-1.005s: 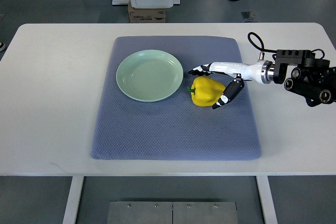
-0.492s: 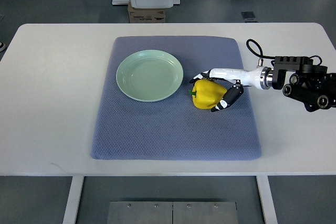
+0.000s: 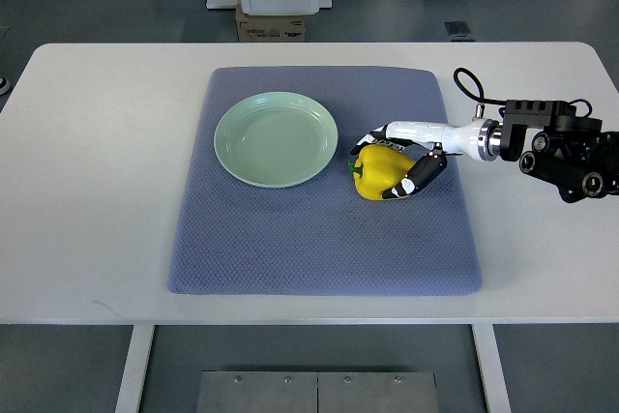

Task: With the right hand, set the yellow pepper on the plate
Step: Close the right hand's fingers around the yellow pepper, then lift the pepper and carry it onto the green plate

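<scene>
White table point(image 3: 106, 142) carries a grey-blue mat point(image 3: 319, 239) with a pale green plate point(image 3: 276, 138) near its far edge. Right hand point(image 3: 404, 154) curls around the yellow pepper point(image 3: 381, 171), just right of the plate.

Yellow pepper point(image 3: 380, 171) on its side, just right of empty green plate point(image 3: 276, 138).

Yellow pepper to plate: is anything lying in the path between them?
Nothing visible. Only bare blue mat separates the yellow pepper, which the right hand is closing around, from the empty green plate to its left.

Plate point(image 3: 276, 138) and pepper point(image 3: 379, 171) side by side on mat point(image 3: 319, 239), pepper right, robot hand point(image 3: 404, 154) around it.
</scene>
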Tool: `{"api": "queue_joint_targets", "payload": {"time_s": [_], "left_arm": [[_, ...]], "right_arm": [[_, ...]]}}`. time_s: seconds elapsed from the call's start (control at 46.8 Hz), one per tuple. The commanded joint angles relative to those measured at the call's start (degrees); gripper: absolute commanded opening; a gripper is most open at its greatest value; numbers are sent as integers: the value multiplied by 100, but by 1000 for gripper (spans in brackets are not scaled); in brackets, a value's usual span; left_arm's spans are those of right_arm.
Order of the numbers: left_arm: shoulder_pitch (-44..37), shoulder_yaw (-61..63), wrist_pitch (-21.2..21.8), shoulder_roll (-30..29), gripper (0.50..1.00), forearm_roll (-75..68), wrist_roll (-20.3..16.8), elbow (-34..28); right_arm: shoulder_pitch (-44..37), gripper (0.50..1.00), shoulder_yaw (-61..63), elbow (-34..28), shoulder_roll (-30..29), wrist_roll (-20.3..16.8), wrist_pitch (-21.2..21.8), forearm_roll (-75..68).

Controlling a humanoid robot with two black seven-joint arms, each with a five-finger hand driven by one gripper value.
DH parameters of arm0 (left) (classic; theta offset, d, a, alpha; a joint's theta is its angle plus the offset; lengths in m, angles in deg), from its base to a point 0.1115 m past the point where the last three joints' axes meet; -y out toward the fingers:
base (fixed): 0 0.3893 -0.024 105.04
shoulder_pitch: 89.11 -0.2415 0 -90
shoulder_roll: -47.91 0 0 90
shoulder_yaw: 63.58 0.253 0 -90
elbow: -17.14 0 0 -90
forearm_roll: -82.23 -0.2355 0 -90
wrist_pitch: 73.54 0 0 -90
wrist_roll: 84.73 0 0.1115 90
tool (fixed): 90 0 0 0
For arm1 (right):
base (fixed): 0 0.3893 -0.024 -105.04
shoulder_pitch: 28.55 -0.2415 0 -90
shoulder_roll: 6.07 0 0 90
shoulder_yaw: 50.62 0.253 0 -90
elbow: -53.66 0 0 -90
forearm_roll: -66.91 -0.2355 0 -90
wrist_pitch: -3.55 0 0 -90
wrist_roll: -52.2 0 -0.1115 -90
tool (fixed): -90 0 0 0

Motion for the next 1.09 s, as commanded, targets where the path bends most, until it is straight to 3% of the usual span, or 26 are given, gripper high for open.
{"api": "queue_joint_targets", "payload": {"time_s": [0.0, 0.214, 0.364, 1.07], "left_arm": [[0, 0, 0, 0, 1000, 0, 0, 0], [0, 0, 0, 0, 1000, 0, 0, 0], [0, 0, 0, 0, 1000, 0, 0, 0], [0, 0, 0, 0, 1000, 0, 0, 0]], "right_arm": [[-24, 500, 109, 4, 4, -55, 9, -17], [-174, 500, 575, -14, -5, -265, 71, -17], [-244, 500, 962, -5, -172, -617, 71, -17], [-402, 500, 1709, 171, -1578, -1962, 18, -17]]}}
